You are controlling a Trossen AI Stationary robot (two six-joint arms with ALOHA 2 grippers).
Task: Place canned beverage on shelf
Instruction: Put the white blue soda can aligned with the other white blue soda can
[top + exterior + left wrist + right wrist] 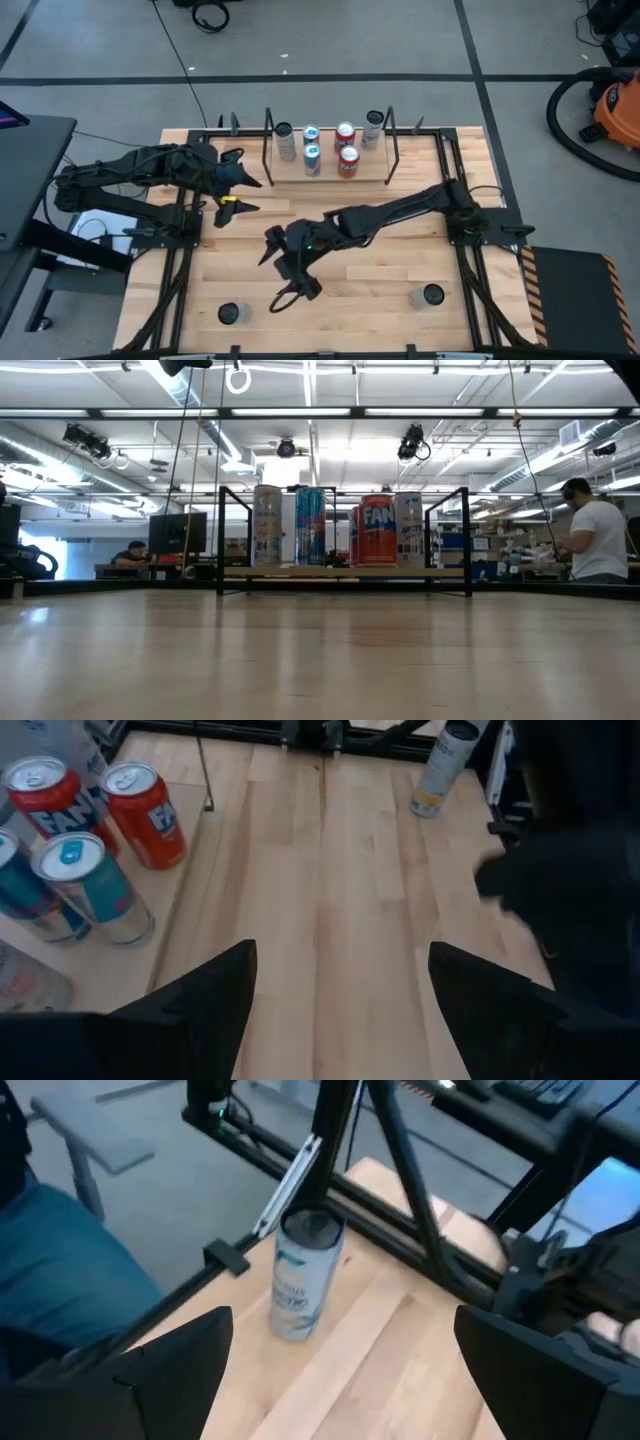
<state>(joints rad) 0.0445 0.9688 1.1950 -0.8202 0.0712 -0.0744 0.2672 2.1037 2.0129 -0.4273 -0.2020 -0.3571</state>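
Six cans already stand on the shelf (pixel 330 178) at the table's (pixel 380 260) far edge; two more wait near its front edge. The right gripper (pixel 285 280), fingers spread wide and holding nothing, points at the pale can (pixel 305 1275) by the front left corner (pixel 232 313). To do this well, it should centre the can between the fingers, close around mid-body and lift straight. The left gripper (pixel 240 190) waits beside the shelf, fingers partly spread, empty.
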